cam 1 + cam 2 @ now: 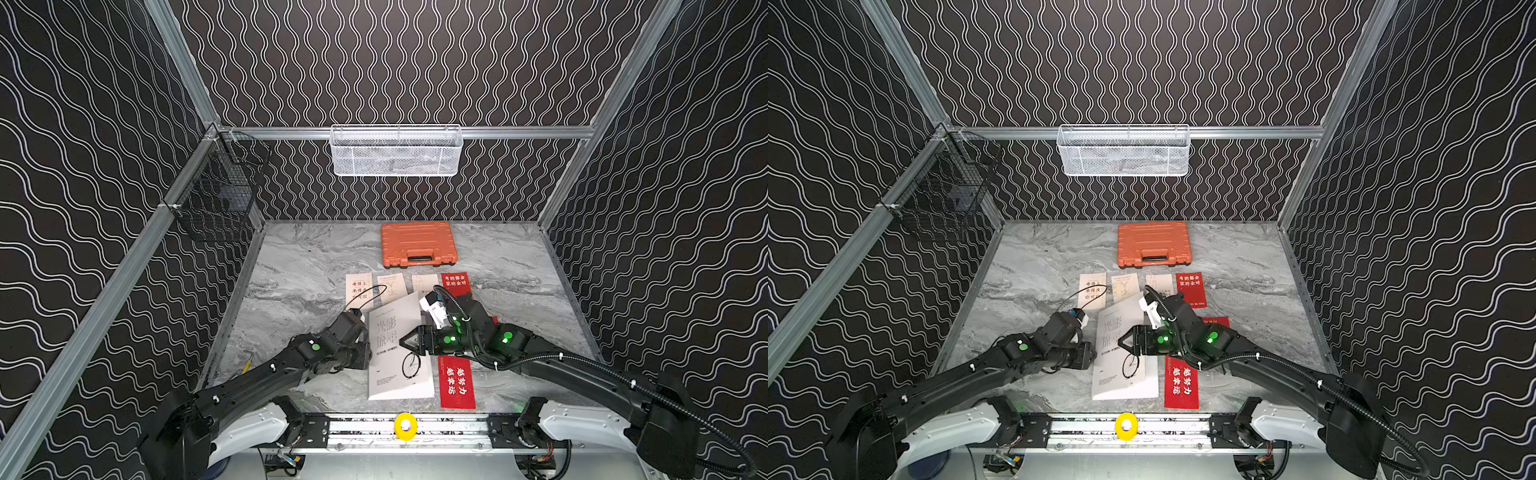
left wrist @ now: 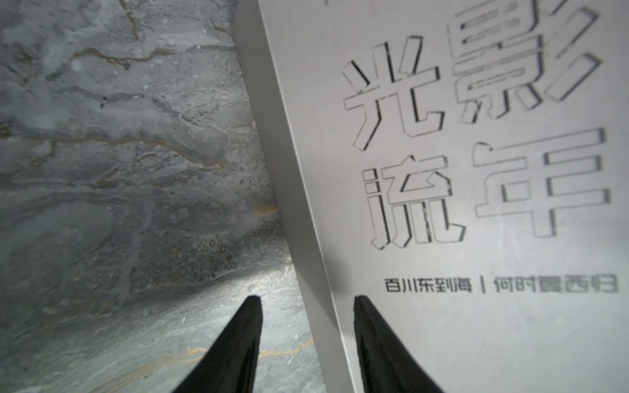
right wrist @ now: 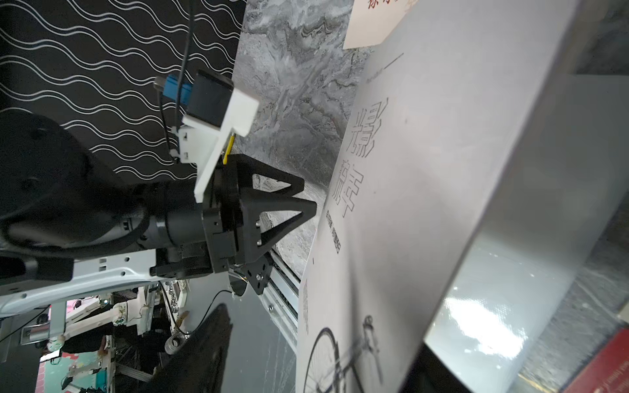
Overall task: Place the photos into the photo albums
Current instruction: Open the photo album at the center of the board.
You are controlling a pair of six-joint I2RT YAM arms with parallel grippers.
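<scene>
While both arms (image 1: pixel 257 374) (image 1: pixel 582 370) stretch low over the table (image 1: pixel 291 270), left tool (image 2: pixel 307 298), part shut, and right tool (image 1: pixel 406 344), opening, face across the photo album (image 1: pixel 395 374).

The white album (image 1: pixel 388 376) bears grey characters and a bicycle drawing, and it lies front middle with its cover raised a little over the pages. Three cream photos (image 1: pixel 359 286) and a red photo (image 1: pixel 456 281) lie flat in a row behind it. A second red photo (image 1: pixel 457 382) lies just beside its right edge.

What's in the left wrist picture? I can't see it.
A white album with big grey Chinese writing fills half the picture. The left gripper, black fingers apart, straddles its edge above a grey marble table.
</scene>
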